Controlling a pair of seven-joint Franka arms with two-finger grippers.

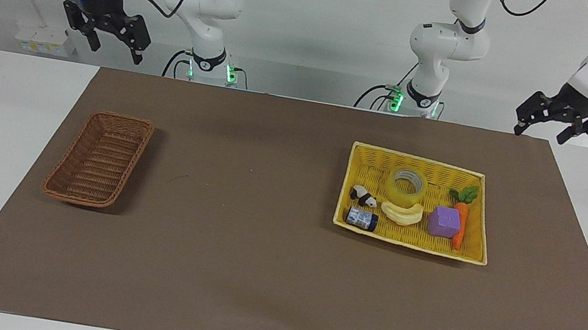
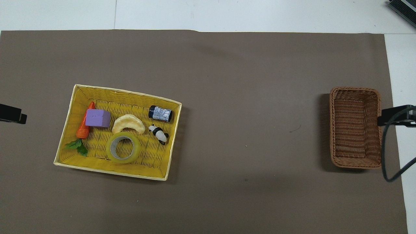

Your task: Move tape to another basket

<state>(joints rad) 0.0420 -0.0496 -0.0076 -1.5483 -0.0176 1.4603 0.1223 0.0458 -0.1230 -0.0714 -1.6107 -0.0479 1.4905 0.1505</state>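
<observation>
The tape [image 1: 401, 197] [image 2: 123, 160], a translucent yellow roll with a grey-white core, lies flat in the yellow basket [image 1: 407, 244] [image 2: 110, 171], at the side nearer to the robots. The reddish-brown wicker basket [image 1: 122, 116] [image 2: 355, 88] stands empty toward the right arm's end of the table. My left gripper [image 1: 538, 133] hangs open and empty high over the mat's edge at the left arm's end. High over the table beside the wicker basket at the right arm's end, my right gripper [image 1: 116, 53] is also open and empty.
With the tape in the yellow basket are a pale banana [image 1: 402, 213], a purple cube [image 1: 444, 221], a carrot [image 1: 459, 224], a small panda figure [image 1: 363, 196] and a dark jar [image 1: 361, 219]. A brown mat [image 1: 233, 250] covers the table between the two baskets.
</observation>
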